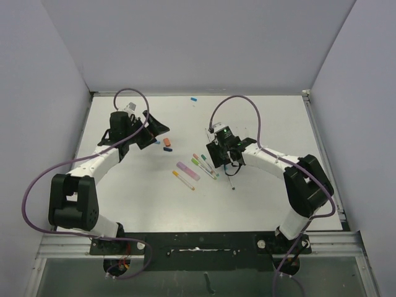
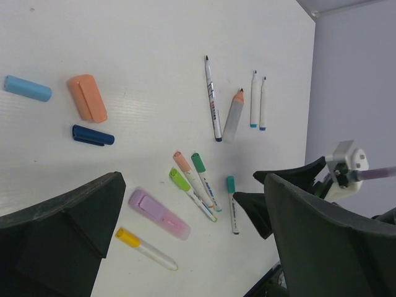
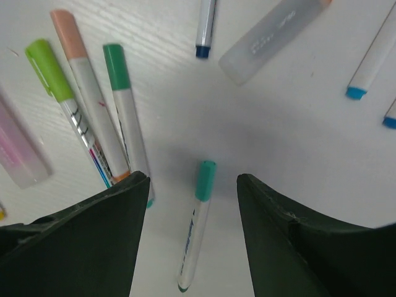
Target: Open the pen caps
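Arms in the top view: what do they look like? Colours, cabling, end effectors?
The left arm and right arm have white links and black joint housings. A purple cable loops along each. The left end effector and right end effector each have two broad, wedge-shaped black fingers.

Legible text: none in any view. Printed matter present but unreadable: teal-capped pen (image 3: 197,229), a line of slanted blue lettering along the white barrel, too blurred to make out; grey translucent barrel (image 3: 272,37), a faint pale line of print along its side, illegible; lime-capped pen (image 3: 68,108), dark marks and a blue-and-pink strip on the barrel, not decipherable; thin dark-tipped pen (image 2: 212,99), red lettering running down the white barrel, too small to read. No numbers, brand names, or signs can be identified on any other surface.
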Available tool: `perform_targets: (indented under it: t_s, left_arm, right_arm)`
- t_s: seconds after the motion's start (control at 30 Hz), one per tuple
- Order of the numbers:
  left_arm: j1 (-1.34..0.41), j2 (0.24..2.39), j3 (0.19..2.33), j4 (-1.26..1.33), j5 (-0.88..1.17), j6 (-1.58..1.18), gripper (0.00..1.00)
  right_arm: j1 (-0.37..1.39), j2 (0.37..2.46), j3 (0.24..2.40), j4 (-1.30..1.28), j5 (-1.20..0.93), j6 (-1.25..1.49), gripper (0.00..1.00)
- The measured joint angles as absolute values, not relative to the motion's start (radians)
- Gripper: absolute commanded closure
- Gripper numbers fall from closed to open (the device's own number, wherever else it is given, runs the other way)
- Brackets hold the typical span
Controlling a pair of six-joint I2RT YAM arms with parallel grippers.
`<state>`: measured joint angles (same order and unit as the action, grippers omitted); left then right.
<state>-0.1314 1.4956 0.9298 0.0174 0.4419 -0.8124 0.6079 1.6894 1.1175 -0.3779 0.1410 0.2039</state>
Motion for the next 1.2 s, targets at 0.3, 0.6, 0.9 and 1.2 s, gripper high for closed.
perform_targets:
  t_s: [0.3, 0.6, 0.9, 1.2]
  left_arm:
    - [-0.157, 1.528, 0.93, 0.046, 0.457, -0.821, 0.02]
    - [-0.171, 1.54, 0.932, 0.057, 0.462, -0.829, 0.02]
    - [-0.187, 1.547, 0.949, 0.057, 0.463, -0.829, 0.02]
    - [-0.198, 1.553, 0.974, 0.052, 0.463, -0.827, 0.02]
  right_arm:
    - [0.617, 1.66, 1.007, -0.416, 0.172, 0.247, 0.44]
    - [0.617, 1.656, 0.951, -0.413, 0.173, 0.271, 0.54]
    - [0.619, 1.656, 0.925, -0.395, 0.163, 0.29, 0.66]
    - [0.623, 1.656, 0.918, -0.376, 0.134, 0.296, 0.96]
